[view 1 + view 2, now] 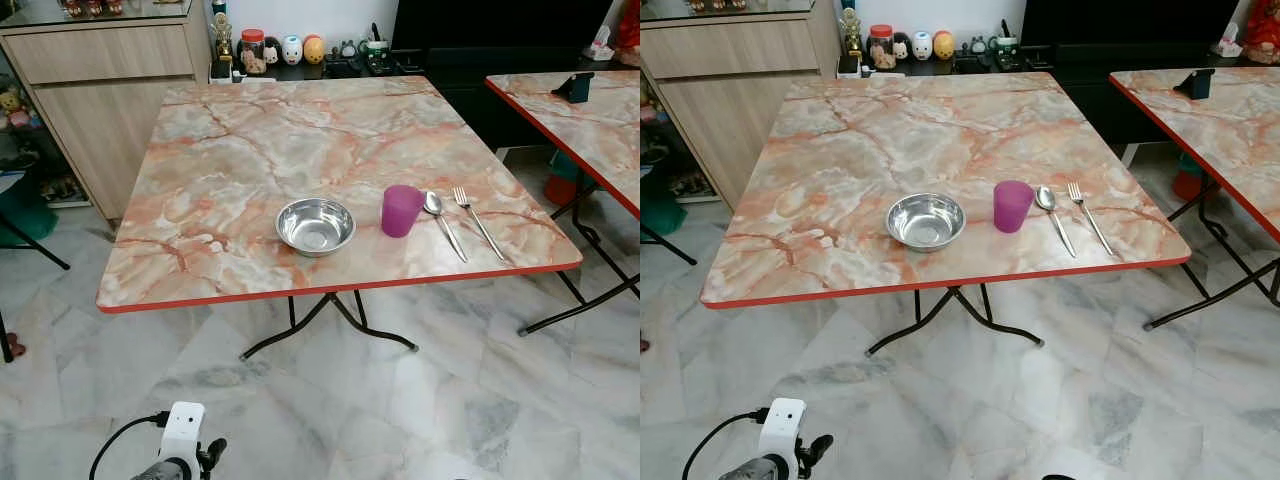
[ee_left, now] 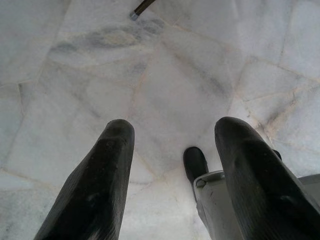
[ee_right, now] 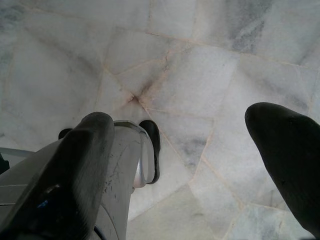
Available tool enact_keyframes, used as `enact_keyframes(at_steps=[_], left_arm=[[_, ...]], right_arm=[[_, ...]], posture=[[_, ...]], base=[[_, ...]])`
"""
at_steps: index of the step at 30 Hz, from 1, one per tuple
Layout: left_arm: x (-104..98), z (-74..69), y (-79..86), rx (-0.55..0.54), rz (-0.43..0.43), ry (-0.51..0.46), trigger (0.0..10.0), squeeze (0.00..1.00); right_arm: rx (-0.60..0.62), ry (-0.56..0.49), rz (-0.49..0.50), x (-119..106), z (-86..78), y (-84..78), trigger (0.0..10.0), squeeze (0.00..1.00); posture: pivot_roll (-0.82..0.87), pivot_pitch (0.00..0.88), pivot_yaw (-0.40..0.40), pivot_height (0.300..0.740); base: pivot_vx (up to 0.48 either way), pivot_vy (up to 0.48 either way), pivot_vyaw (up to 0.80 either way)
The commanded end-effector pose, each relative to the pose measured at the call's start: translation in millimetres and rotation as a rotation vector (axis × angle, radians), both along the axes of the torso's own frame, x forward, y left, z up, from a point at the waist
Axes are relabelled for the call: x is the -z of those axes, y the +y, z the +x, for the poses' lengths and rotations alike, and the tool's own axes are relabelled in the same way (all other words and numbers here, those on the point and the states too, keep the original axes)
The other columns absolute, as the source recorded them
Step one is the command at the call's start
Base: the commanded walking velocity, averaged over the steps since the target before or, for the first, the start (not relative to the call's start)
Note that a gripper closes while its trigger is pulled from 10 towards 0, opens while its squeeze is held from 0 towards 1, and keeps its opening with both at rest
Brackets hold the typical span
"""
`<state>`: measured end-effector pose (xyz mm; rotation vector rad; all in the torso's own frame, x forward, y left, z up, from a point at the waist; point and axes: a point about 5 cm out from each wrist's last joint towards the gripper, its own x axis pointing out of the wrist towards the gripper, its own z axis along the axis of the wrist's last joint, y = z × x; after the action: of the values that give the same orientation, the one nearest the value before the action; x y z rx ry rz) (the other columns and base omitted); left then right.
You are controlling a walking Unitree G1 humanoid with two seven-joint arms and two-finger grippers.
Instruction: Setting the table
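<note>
The left pincer [image 2: 170,150] hangs low over the marble floor [image 2: 165,75], fingers spread wide, holding nothing. The right pincer [image 3: 185,145] is spread wide too, also over the floor. On the bench [image 1: 250,150] near its front edge sit a steel bowl [image 1: 315,225], a purple cup [image 1: 401,210], a spoon [image 1: 443,222] and a fork [image 1: 476,220], side by side.

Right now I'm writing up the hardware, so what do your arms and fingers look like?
Each gripper has two long, thick black fingers with rounded tips and a finely textured surface. The left arm carries a white boxy module with a black cable looping from it. Silver-grey metal housing shows by the right gripper.
</note>
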<state>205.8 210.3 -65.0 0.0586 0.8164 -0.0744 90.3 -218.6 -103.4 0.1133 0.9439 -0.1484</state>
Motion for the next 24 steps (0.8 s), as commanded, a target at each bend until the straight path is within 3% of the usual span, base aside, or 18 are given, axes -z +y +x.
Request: enact_keyframes(at_steps=[1,3,7,15,24], left_arm=[[1,-1.6,0.8,0.001,0.005,0.013,10.0,0.0],[1,-1.3,0.1,0.003,0.003,0.011,10.0,0.0],[10,-14.8,-2.4,0.0,0.0,0.075,10.0,0.0],[8,-20.0,15.6,-0.019,0.006,0.077,10.0,0.0],[11,-21.6,6.7,-0.029,-0.008,0.076,10.0,0.0]], right_arm=[[0.001,0.017,-0.001,1,-4.5,-0.3,10.0,0.0],[0.002,0.019,-0.008,1,-4.6,-0.8,10.0,0.0],[0.047,-0.046,-0.002,-2,-0.2,-2.1,10.0,0.0],[0.039,-0.039,-0.001,-2,-0.3,-1.7,10.0,0.0],[0.031,-0.012,0.003,0,-2.7,-1.1,10.0,0.0]], posture=[[0.05,0.0,-0.006,0.74],[0.0,0.0,0.0,0.74],[0.04,0.0,-0.009,0.74],[0.05,0.0,-0.011,0.74],[0.04,0.0,-0.01,0.74]], base=[[0.0,0.0,0.0],[0.0,0.0,0.0],[0.0,0.0,0.0],[0.0,0.0,0.0],[0.0,0.0,0.0]])
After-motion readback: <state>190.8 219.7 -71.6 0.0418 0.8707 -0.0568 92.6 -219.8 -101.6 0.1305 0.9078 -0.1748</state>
